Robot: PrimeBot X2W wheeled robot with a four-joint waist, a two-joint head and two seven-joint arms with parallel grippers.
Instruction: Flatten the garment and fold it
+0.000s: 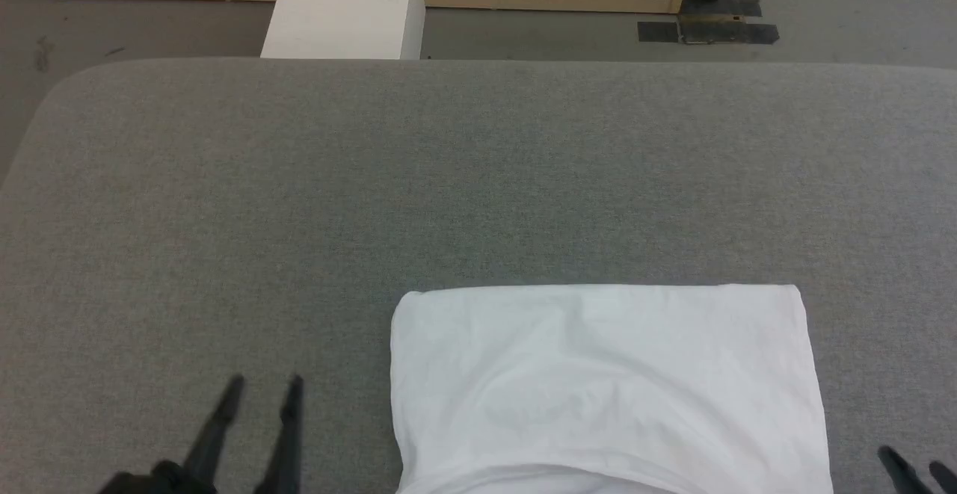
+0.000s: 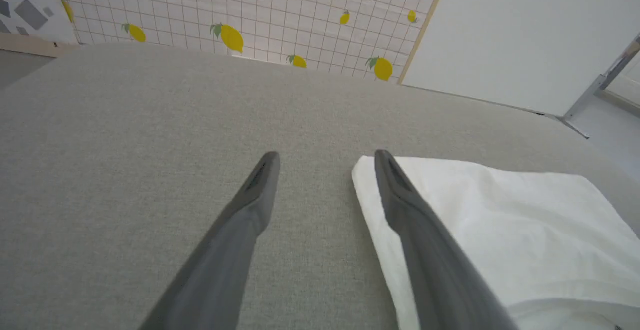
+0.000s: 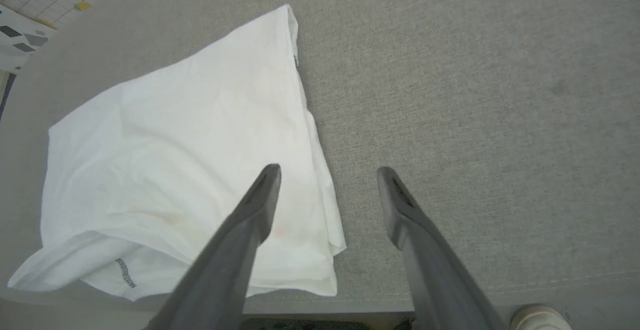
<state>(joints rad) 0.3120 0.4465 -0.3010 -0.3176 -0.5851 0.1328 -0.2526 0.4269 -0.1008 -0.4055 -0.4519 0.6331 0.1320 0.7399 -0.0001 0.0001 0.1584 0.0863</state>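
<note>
Jaws of both my left gripper [image 1: 265,386] and right gripper [image 1: 911,458] stand parted and hold nothing. They flank the garment [image 1: 605,382], which lies folded on the grey table [image 1: 478,180] at its near edge. Risk: a shallow pinch may catch only the top layer and drag the fold open; a pull toward me may slide it off the rim.

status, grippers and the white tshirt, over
Left gripper open, empty, beside white soft-fabric T-shirt. Right gripper open, empty, at its other side. Shirt folded to rectangle on grey fabric table. White box beyond far edge, apart.
</note>
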